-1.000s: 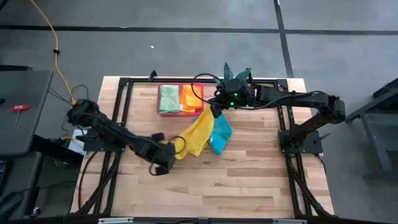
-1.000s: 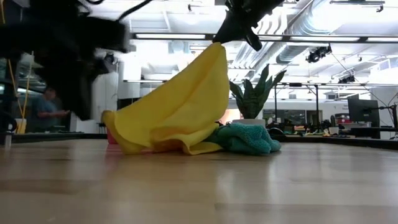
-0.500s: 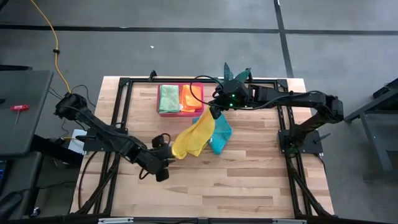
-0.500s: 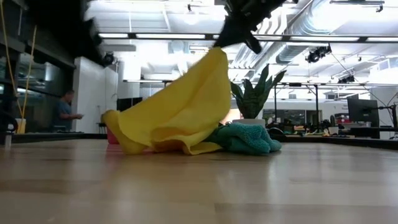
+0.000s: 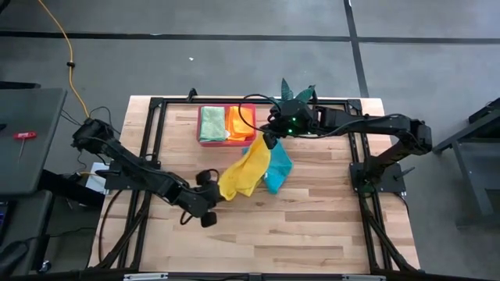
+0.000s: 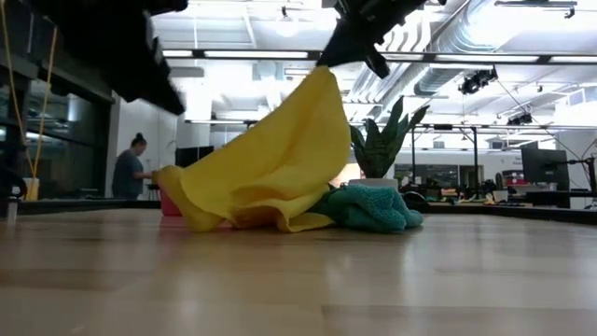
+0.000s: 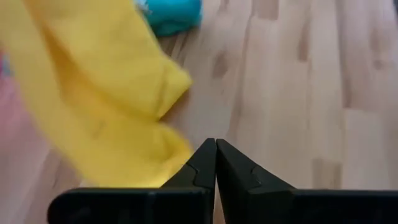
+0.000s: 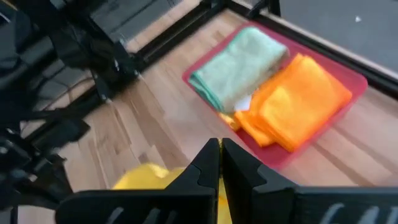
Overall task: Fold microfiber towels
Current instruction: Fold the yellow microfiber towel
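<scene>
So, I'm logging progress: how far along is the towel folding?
Done: green towel and orange towel lie folded in the pink tray. In hand: right gripper lifts a yellow towel by a corner; left gripper is shut, empty. Left: teal towel, still crumpled.

A yellow towel [image 5: 244, 171] drapes over a teal one [image 5: 276, 167]; light green [image 5: 212, 122] and orange towels [image 5: 240, 122] fill a pink tray [image 5: 225, 142] on pale wood table [image 5: 312, 226].

The yellow towel [image 6: 270, 159] is covering part of the teal towel [image 6: 368, 207] and most of the pink tray [image 6: 169, 203] behind it. Beside that tray, a blurred dark arm [image 6: 112, 47] is running off the frame's upper edge.
</scene>
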Available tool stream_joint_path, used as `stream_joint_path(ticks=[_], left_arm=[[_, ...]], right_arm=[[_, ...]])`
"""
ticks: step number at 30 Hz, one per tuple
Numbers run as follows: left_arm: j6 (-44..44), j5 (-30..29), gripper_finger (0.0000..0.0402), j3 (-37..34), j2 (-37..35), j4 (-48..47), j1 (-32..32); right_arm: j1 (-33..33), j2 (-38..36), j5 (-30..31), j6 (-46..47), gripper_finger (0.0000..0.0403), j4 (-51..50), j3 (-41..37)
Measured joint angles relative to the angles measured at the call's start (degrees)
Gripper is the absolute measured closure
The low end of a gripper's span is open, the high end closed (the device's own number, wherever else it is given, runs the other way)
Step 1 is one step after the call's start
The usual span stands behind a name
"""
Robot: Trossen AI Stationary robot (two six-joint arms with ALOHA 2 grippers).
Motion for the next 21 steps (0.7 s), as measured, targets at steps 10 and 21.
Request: stream_joint_path(ticks=[10,21], left_arm=[[-1.8,-0.9,0.0401,-2.2,-0.5,4.6,-0.1],[-0.9,-0.7,0.0402,-2.2,-0.5,6.1,-0.1]], right_arm=[[0.0,-0.6,0.7,-0.1,0.0402,-1.8,-0.1],[0.0,-0.6,0.8,-0.1,0.0402,-1.7,-0.1]])
